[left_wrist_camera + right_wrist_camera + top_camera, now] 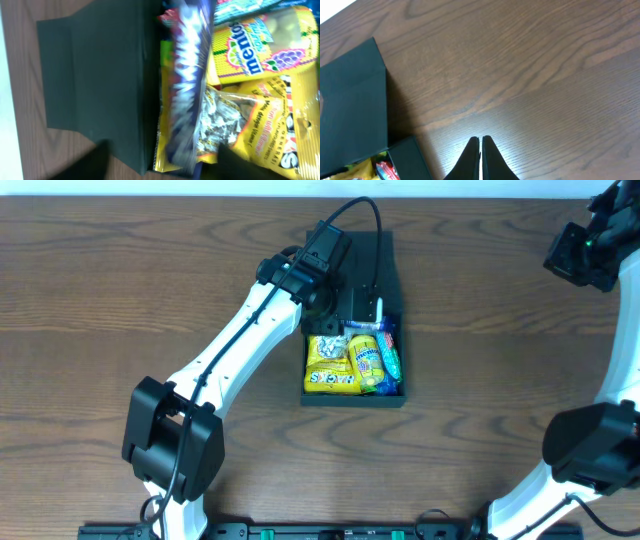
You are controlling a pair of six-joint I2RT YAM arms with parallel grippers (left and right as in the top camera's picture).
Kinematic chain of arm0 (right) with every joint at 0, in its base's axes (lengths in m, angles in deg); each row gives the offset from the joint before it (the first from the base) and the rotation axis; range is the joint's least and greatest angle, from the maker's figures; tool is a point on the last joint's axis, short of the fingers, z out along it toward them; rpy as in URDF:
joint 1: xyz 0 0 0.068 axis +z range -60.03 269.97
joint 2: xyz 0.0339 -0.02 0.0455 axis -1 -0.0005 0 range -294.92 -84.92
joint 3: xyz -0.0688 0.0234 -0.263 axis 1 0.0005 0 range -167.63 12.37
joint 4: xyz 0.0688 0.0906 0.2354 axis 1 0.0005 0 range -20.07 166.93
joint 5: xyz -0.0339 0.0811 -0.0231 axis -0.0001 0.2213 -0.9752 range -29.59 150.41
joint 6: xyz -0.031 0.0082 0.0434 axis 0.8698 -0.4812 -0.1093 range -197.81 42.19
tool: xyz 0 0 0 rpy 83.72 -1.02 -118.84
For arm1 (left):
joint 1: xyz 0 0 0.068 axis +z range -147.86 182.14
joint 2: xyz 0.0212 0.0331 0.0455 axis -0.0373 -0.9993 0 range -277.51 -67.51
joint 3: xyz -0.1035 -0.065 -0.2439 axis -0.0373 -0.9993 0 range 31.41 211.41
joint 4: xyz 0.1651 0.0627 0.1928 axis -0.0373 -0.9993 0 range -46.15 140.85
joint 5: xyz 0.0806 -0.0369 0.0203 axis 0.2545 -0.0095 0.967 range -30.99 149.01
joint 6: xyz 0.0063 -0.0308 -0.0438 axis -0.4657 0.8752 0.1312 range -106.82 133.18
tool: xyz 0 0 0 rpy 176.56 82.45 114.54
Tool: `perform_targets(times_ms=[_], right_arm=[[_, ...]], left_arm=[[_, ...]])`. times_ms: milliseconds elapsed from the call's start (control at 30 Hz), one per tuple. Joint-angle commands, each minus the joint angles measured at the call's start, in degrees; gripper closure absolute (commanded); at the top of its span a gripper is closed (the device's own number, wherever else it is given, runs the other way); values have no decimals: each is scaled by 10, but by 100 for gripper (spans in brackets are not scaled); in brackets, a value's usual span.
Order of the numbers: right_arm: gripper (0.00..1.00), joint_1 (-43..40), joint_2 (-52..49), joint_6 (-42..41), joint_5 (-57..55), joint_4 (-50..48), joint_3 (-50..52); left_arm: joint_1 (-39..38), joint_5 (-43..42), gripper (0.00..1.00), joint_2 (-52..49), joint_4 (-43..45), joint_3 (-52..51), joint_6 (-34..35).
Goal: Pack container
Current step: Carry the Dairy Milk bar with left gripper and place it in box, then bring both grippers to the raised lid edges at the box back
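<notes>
Mid-table, dark teal container [352,399], flap open; right fingers [473,159] pressed together; left fingers [235,167] unclear.

One container [355,401], about five snack packets [331,366]

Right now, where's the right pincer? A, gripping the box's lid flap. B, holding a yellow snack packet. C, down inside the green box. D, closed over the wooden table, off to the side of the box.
D: the right wrist view shows the right pincer with its fingers together over the table, holding nothing, and the green box lying apart to one side.
</notes>
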Motion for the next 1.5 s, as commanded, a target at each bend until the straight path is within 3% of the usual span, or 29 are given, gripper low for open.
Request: perform_targets(times_ms=[0, 167, 333, 367, 400, 433, 500, 567, 633, 733, 867, 967, 1100, 1267, 1467], right_arm=[[96, -2, -2, -6, -5, -1, -2], [99, -2, -2, -6, -5, 3, -2], [99, 9, -2, 14, 2, 7, 2], [99, 12, -2, 22, 11, 7, 2], [99, 16, -3, 31, 26, 5, 3], [98, 21, -3, 41, 43, 3, 3], [98, 33, -7, 57, 67, -4, 4], [99, 52, -14, 72, 86, -16, 9], [99, 71, -33, 76, 90, -24, 16], [99, 92, -66, 76, 116, -37, 30], [99, 103, -129, 94, 226, -58, 44], [99, 106, -178, 96, 284, -64, 44], [99, 107, -231, 118, 350, -64, 45], [98, 109, -280, 143, 431, -64, 44], [99, 138, -321, 148, 455, -64, 44]], left_arm=[[1, 1, 5, 1, 7, 2, 38], [1, 24, 5, 2, 39, 2, 110], [10, 125, 2, 9, 102, 3, 244], [15, 134, 11, 12, 112, 3, 271], [22, 138, 29, 15, 122, 3, 301], [29, 140, 64, 17, 130, 3, 325], [45, 139, 94, 21, 140, 3, 376], [63, 104, 94, 24, 137, 4, 435], [66, 22, 94, 36, 129, 4, 442], [65, 9, 94, 42, 146, 4, 473], [99, 97, 94, 26, 161, 3, 664], [149, 39, 94, -6, 142, 3, 752], [211, -112, 94, -63, 148, 3, 814], [237, -225, 94, -141, 164, 3, 864], [227, -287, 94, -197, 210, 4, 918]])
